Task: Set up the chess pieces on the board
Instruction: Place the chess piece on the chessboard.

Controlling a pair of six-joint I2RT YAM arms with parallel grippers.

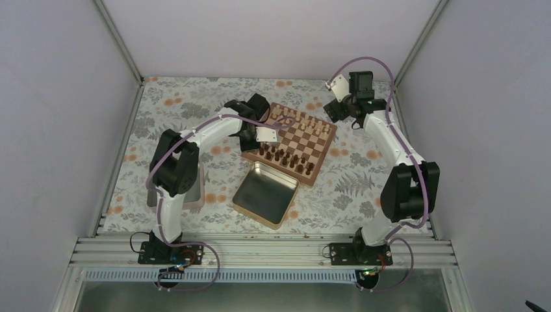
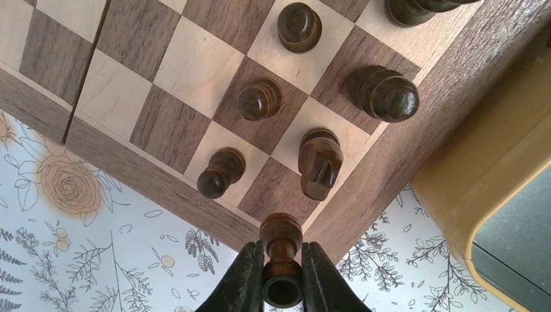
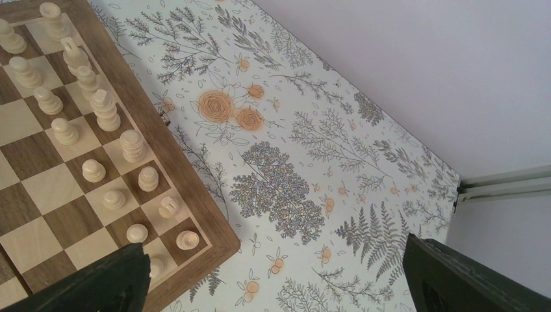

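In the left wrist view a dark piece with a round head is pinched between the fingers of the left gripper at the bottom centre of the frame, its head turned toward the camera and its base lying over the brown border at a corner of the board; whether it touches the border cannot be told. Just above it in the frame several other dark chess pieces are seen standing on the corner squares, a knight nearest the held one. In the top view the board is found at the centre of the frame on a flowered cloth, with dark pieces lined along its lower edge and pale chess pieces along its upper edge. An open tin is set just below the board. The fingers of the right gripper are spread wide with nothing between them, above the cloth beside the corner where the pale pieces are ranked
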